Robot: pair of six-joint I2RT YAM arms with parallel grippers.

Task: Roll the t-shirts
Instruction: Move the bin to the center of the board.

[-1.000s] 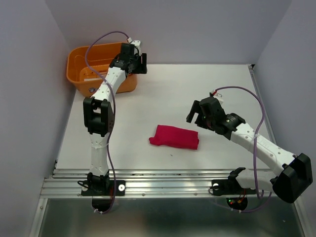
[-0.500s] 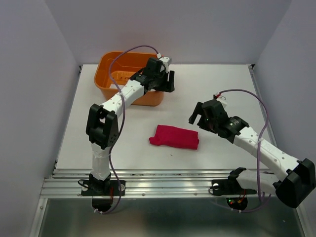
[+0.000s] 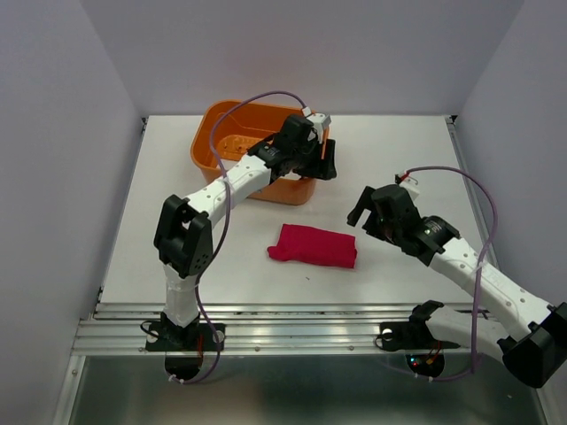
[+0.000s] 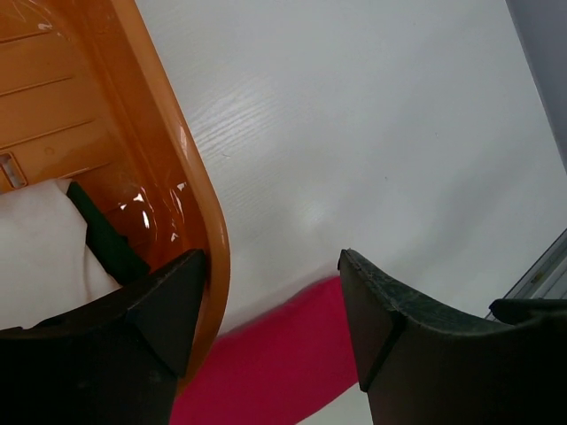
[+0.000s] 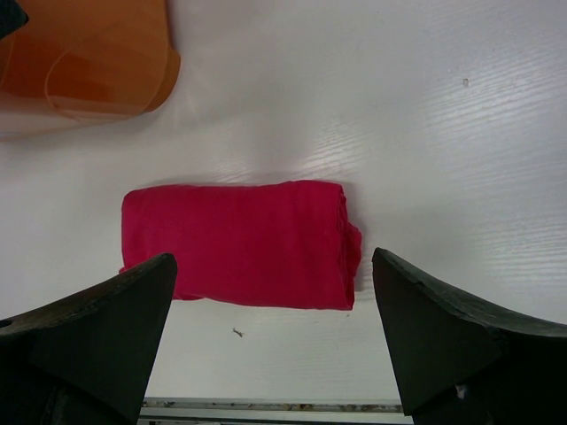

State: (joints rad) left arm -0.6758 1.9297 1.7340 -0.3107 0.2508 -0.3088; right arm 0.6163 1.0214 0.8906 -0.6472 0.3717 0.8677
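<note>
First, top view, shirt (image 3: 313,245): crimson bundle, compact and oblong, flat on the table (image 3: 399,142) toward the near edge, between the two arms.
Top view, basket (image 3: 209,142): orange, far side, left of centre; well apart from the shirt.
Top view, left gripper (image 3: 324,161): at the basket's right end, over the rim; arm reaches across from near left.
Top view, right gripper (image 3: 361,205): just right of the shirt, not touching it; jaws spread.
Left wrist, left gripper (image 4: 273,258): jaws wide, astride the basket (image 4: 173,150) wall. One finger (image 4: 164,305) is on the inner side, close against the wall; the other (image 4: 376,310) is outside, with bare table (image 4: 354,106) in the gap. Not clamped.
Left wrist, shirt (image 4: 266,372): crimson patch low in frame, blurred, outside the basket.
Left wrist, pale shape (image 4: 35,257): with a dark strip, on the basket's inner side at lower left; cannot tell what.
Right wrist, right gripper (image 5: 273,258): jaws at full spread, holding nothing.
Right wrist, shirt (image 5: 235,243): whole bundle in view, crosswise below the fingers; layered folds at its right end.
Right wrist, basket (image 5: 89,62): one corner at upper left, apart from the shirt.
Right wrist, speck (image 5: 237,333): small dark bit on the table just beside the shirt.
</note>
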